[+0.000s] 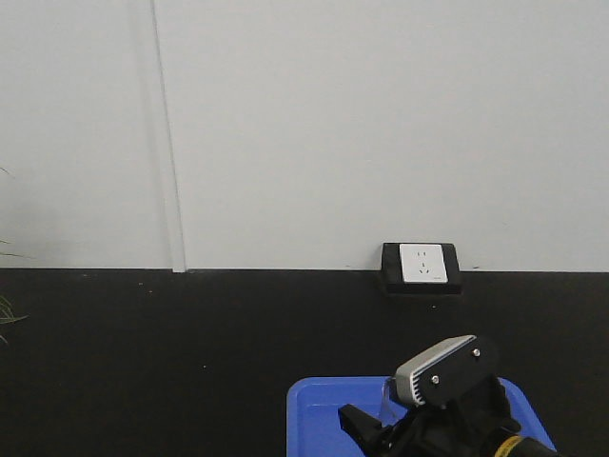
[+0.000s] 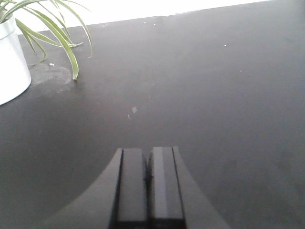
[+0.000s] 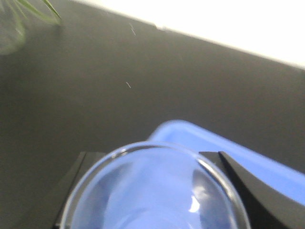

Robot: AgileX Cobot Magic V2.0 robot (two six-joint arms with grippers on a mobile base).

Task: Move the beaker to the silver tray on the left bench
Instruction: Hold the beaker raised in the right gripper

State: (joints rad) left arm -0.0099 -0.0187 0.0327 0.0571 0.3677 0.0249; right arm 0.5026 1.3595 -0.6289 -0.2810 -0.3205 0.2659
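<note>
Closest is the round rim of the beaker point(image 3: 152, 195), clasped between the right fingers point(image 3: 255, 200) above the blue tray point(image 3: 214, 138). Left fingers point(image 2: 133, 186) are pressed together over the bench point(image 2: 214, 95). Thin, light, slick glass, likely brittle: grip its wall below the rim, gently.

Plain white wall point(image 1: 381, 114), vertical panel seam point(image 1: 164, 133) left of the wall socket point(image 1: 422, 264), matte black worktop point(image 1: 190, 352) beneath the socket.

Blue rectangular plastic tray point(image 1: 314, 419); white wall socket in black housing point(image 1: 422, 264).
White round pot point(image 2: 9, 62) holds a plant with long green leaves point(image 2: 70, 57).
</note>
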